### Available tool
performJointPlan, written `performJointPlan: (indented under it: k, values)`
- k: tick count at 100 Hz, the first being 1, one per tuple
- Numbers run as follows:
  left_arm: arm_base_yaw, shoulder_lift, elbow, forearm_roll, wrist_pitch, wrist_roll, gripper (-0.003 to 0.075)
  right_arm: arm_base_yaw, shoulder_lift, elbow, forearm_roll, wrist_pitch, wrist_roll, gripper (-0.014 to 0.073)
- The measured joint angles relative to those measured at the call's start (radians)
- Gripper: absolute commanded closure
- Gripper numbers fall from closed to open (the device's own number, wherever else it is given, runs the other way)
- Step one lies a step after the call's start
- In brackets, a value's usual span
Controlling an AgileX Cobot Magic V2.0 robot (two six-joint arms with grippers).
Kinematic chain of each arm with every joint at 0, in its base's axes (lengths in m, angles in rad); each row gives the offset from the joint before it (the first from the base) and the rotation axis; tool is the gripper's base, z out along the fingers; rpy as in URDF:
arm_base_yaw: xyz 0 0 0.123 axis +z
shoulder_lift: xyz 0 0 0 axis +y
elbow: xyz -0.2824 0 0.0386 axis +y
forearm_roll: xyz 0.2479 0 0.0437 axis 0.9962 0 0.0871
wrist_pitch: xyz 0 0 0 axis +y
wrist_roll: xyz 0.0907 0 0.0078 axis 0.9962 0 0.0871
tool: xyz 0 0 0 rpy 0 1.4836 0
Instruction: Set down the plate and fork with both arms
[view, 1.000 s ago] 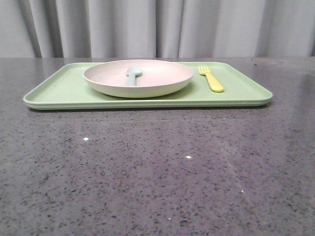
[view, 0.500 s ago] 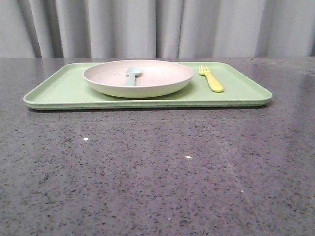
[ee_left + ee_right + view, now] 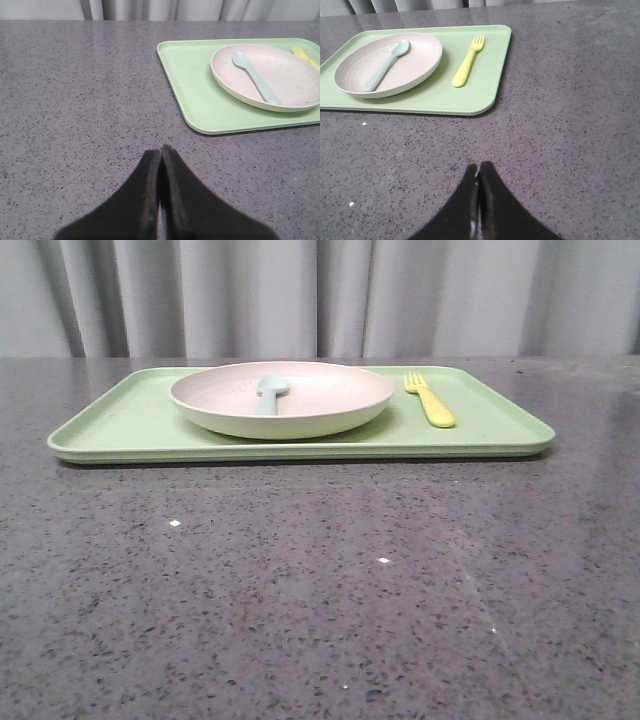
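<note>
While both arms hang over bare tabletop (image 3: 320,590), the left gripper (image 3: 161,150) and the right gripper (image 3: 479,167) each have their 2 fingers pressed together, pinching nothing. Ahead of them lies the green tray (image 3: 130,425). On it sits the plate (image 3: 282,398), a pale blue spoon (image 3: 268,392) resting inside. Beside the plate, nearer the right gripper, the fork (image 3: 429,400) lies flat on the tray, well apart from both grippers.

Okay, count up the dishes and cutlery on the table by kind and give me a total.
Tray: 1
Plate: 1
Spoon: 1
Fork: 1
Total: 4
</note>
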State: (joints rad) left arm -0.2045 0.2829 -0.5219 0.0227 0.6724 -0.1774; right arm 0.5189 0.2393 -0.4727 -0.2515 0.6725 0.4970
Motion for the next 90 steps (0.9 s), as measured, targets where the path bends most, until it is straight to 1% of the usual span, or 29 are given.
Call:
performJointPlan:
  k: [32, 43, 62, 73, 81, 90]
  values:
    - [0.000, 0.000, 0.000, 0.000, 0.000, 0.000, 0.0741, 0.000, 0.000, 0.000, 0.000, 0.000, -0.002, 0.0661]
    - [0.000, 0.000, 0.000, 0.049, 0.000, 0.000, 0.0741, 0.000, 0.000, 0.000, 0.000, 0.000, -0.002, 0.0661]
    - [0.002, -0.019, 0.004, 0.076, -0.028, 0.000, 0.0741, 0.000, 0.000, 0.000, 0.000, 0.000, -0.002, 0.0661]
    - [0.033, -0.050, 0.048, 0.078, -0.113, 0.000, 0.0741, 0.000, 0.000, 0.000, 0.000, 0.000, -0.002, 0.0661]
    - [0.063, -0.073, 0.099, 0.076, -0.215, 0.014, 0.0741, 0.000, 0.000, 0.000, -0.001, 0.000, -0.002, 0.0661]
    - [0.112, -0.112, 0.188, 0.034, -0.365, 0.072, 0.0741, 0.000, 0.000, 0.000, -0.001, 0.000, -0.002, 0.0661]
